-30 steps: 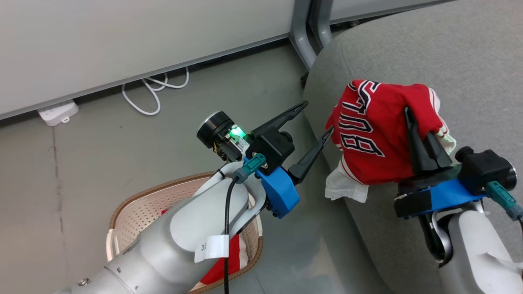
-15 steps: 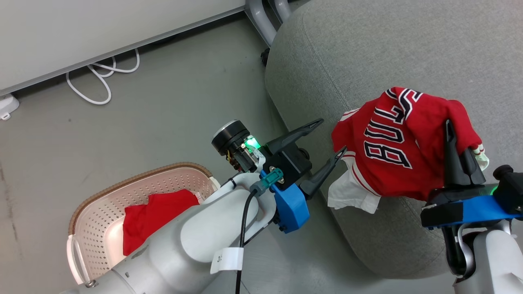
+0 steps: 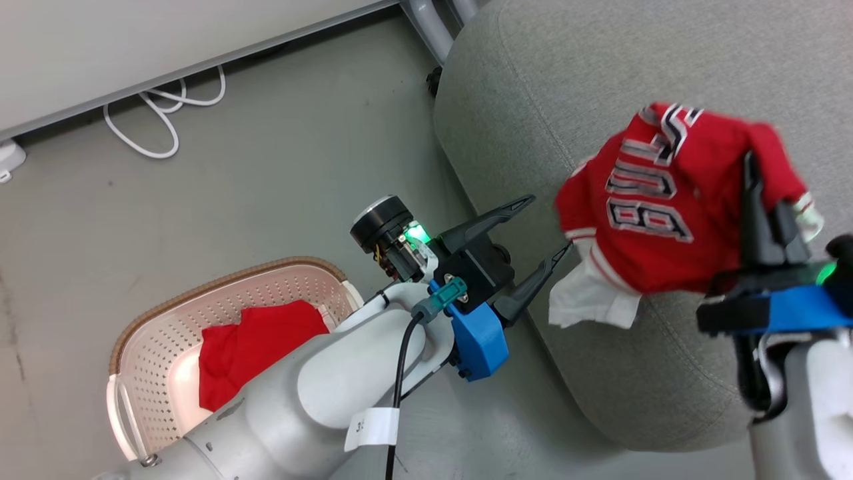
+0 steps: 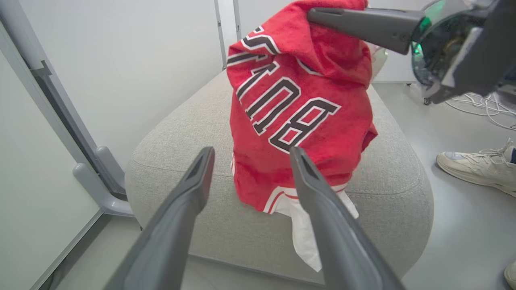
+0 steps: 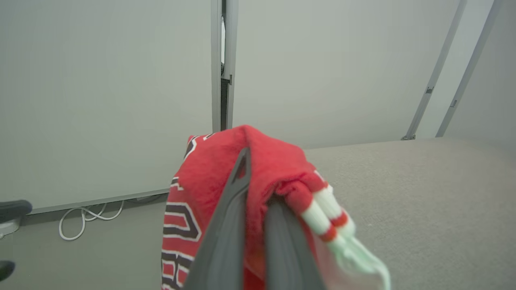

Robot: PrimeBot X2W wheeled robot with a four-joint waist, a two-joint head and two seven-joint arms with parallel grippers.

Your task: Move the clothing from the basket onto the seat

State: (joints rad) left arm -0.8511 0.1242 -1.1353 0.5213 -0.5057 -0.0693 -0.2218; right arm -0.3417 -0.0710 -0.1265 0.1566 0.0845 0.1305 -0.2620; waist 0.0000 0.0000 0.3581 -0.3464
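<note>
The right gripper (image 3: 761, 200) pinches a red, white-trimmed sports jersey (image 3: 660, 227) above the large grey woven-fabric seat (image 3: 600, 80). The left gripper (image 3: 548, 223) gapes empty beside it. A plain red garment (image 3: 253, 340) lies in the cream perforated plastic basket (image 3: 220, 283), with a looped white cable (image 3: 166, 113) beyond. The jersey's lettering starts "BU".

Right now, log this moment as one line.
right gripper: shut on jersey, over seat edge | left gripper: open, empty | red garment: in basket | task: unfinished
</note>
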